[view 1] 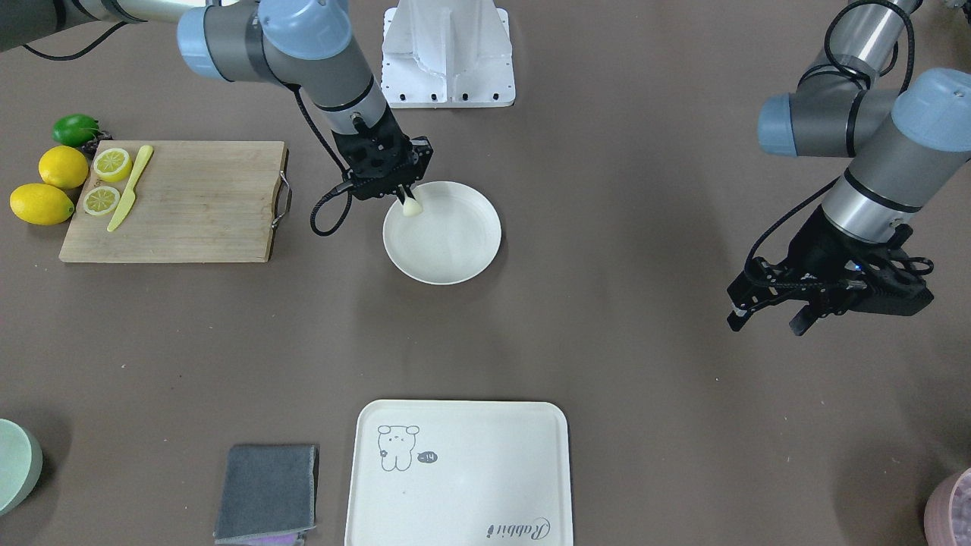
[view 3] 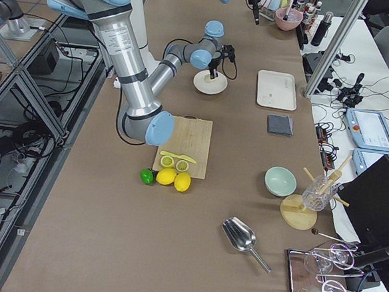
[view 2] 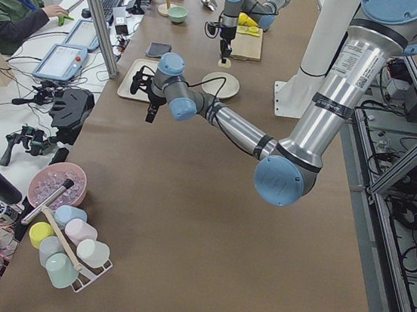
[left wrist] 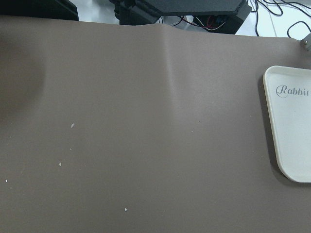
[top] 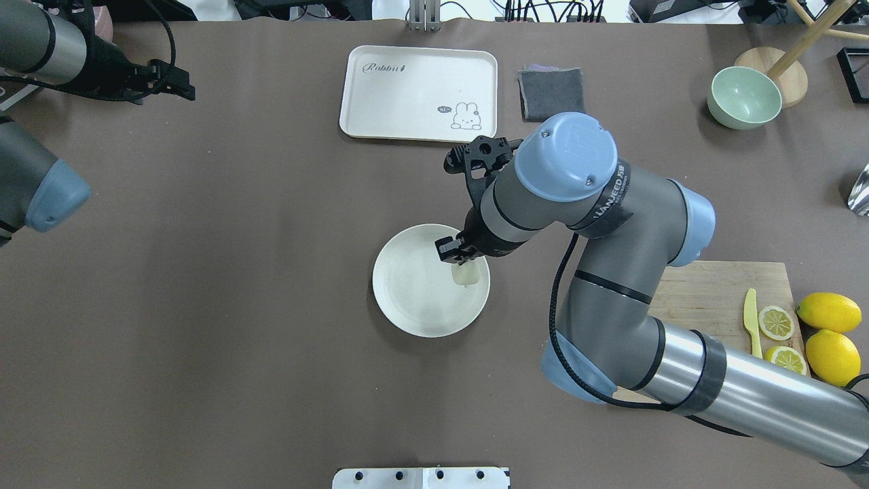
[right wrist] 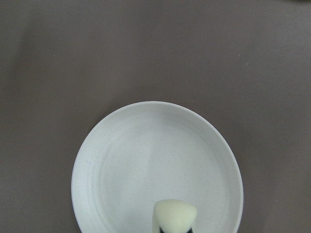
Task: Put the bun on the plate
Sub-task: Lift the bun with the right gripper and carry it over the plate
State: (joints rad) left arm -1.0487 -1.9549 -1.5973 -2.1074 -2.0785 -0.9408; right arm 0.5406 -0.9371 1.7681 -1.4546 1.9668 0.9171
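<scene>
The bun is a small pale cream lump pinched between the fingers of my right gripper, which is shut on it. It hangs just inside the rim of the round off-white plate, on the side nearest the robot. I cannot tell whether it touches the dish. From overhead the bun shows below the right gripper at the plate's right part. The right wrist view has the bun at the bottom, over the plate. My left gripper hovers open and holds nothing, far off over bare table.
A wooden cutting board with lemon halves and a yellow knife lies beside whole lemons and a lime. The rabbit tray, a grey cloth, a green bowl and a white mount ring the plate.
</scene>
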